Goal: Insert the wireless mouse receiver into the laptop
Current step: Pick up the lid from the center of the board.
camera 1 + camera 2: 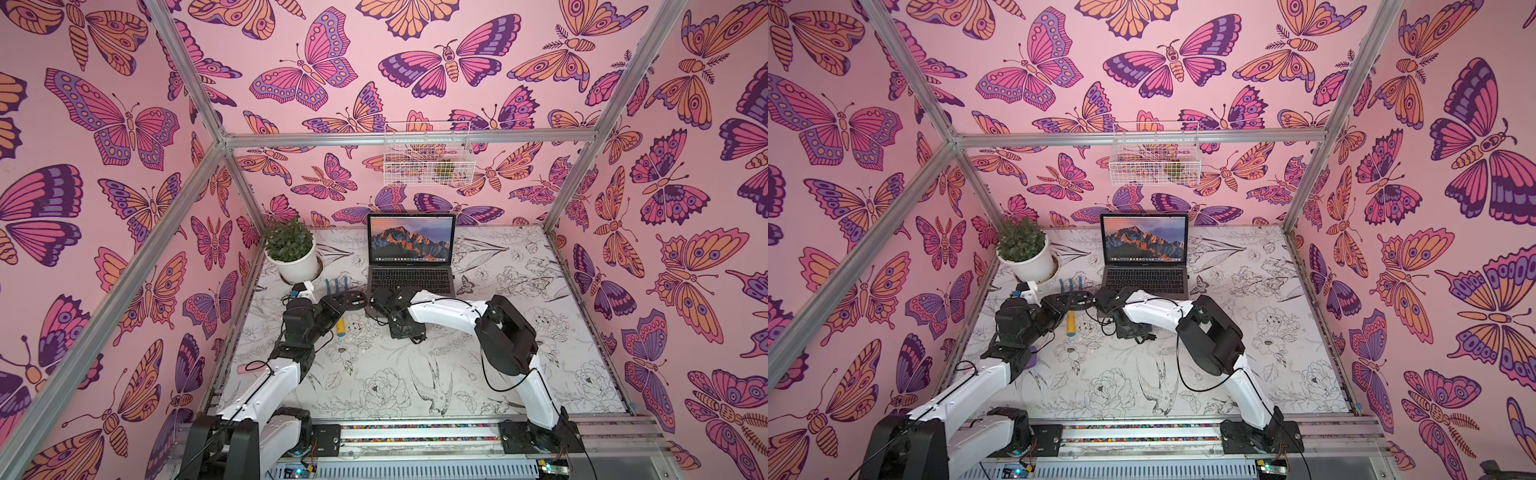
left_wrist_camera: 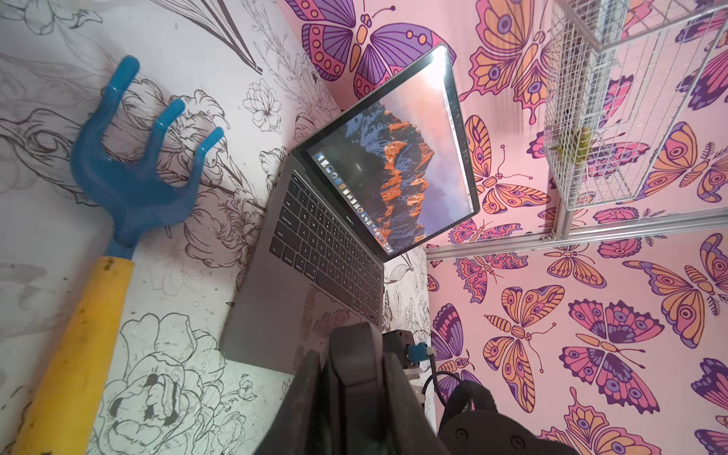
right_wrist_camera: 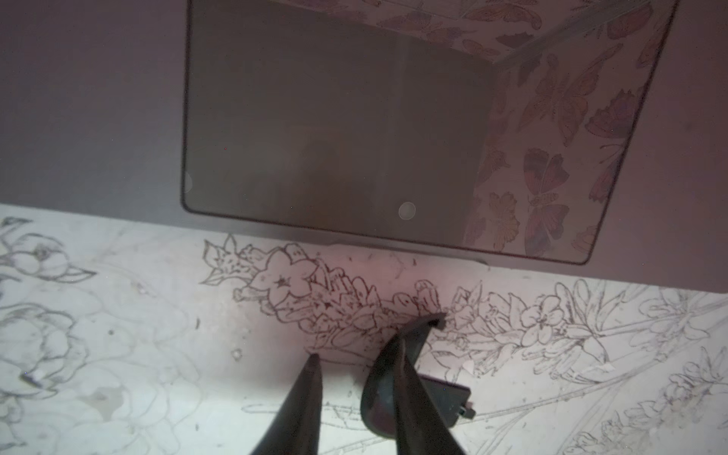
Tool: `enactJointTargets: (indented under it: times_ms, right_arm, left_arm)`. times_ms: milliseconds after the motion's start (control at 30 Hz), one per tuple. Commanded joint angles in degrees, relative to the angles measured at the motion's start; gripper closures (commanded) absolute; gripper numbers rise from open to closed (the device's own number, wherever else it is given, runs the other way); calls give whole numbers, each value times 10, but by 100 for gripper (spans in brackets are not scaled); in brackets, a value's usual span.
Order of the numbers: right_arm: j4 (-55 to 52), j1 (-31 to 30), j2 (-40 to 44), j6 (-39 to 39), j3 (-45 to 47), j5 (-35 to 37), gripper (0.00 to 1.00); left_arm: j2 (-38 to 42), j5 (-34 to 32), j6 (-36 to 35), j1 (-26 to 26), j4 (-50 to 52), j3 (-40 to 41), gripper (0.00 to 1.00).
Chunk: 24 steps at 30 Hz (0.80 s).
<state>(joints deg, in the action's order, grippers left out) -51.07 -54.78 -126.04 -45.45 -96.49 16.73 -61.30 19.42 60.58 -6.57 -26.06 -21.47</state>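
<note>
- In both top views the laptop (image 1: 411, 276) (image 1: 1144, 276) stands open at the back of the table (image 1: 374, 370), and the left gripper (image 1: 347, 301) holds the wireless mouse (image 1: 356, 300) off its front left corner
- Left wrist: the jaws are clamped on the black mouse, with a rake (image 2: 130, 189) lying beside the laptop
- Right wrist: the right gripper (image 3: 374, 337) hangs over the table before the trackpad, jaws slightly apart, a small black piece partly between them

Top views overhead, wrist views close — all share the laptop (image 1: 410, 266).

Pink butterfly walls (image 1: 374, 104), aluminium frame (image 1: 316, 140) — white tabletop (image 1: 374, 374) inked with flowers.
</note>
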Motion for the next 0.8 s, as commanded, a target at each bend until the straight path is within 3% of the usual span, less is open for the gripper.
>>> enactJointTargets:
  times_ms: [0,167,333,367,467,533,633,767]
  right_arm:
    - [-56,-3,-6,-25,-2,27,72]
    - [-45,-2,6,-30,30,15,80]
    - [-8,8,18,-24,57,-6,100]
    - [4,11,28,-27,69,-5,100]
    - [85,28,111,-18,132,16,100]
    - [148,55,186,7,170,-7,100]
    - [283,135,302,26,241,-152,100]
    - [476,261,425,-26,330,-366,100]
  left_arm:
    - [-3,27,3,10,-40,15,100]
    - [0,24,2,12,-36,17,100]
    - [-3,25,2,13,-36,14,100]
    - [-2,25,3,12,-36,13,100]
    - [1,29,3,12,-34,10,100]
    - [0,37,0,13,-33,4,100]
    - [-13,68,1,11,-37,-12,100]
    - [-42,109,25,-4,-83,-40,100]
